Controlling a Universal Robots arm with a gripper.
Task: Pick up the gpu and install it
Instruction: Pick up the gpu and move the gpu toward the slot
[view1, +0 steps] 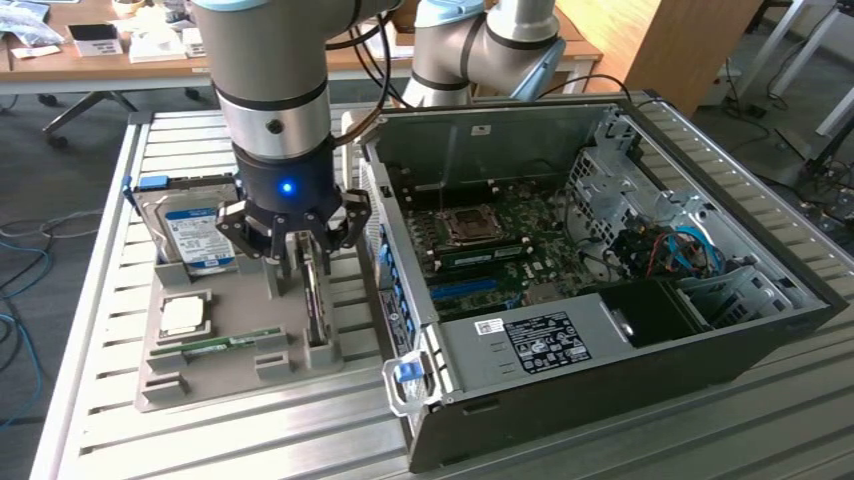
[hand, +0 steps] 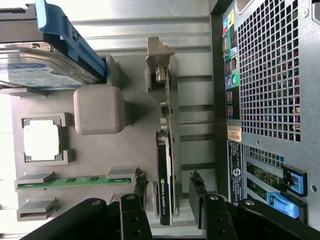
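The gpu (view1: 315, 303) is a thin dark card with a metal end bracket. It stands on edge in a slot of the grey holder tray (view1: 234, 295), beside the computer case (view1: 601, 250). My gripper (view1: 304, 262) hangs straight down over the card. In the wrist view the gripper (hand: 169, 189) is open and straddles the gpu (hand: 166, 170). One of the black fingers (hand: 140, 187) is on each side of the card, with a gap on both sides.
The holder tray (hand: 95, 155) also carries a silver hard drive (view1: 187, 225) with a blue bracket, a square processor chip (view1: 183, 316) and a green memory stick (view1: 214, 345). The open case shows its motherboard (view1: 494, 240). Its rear panel (hand: 270, 100) is close beside the card.
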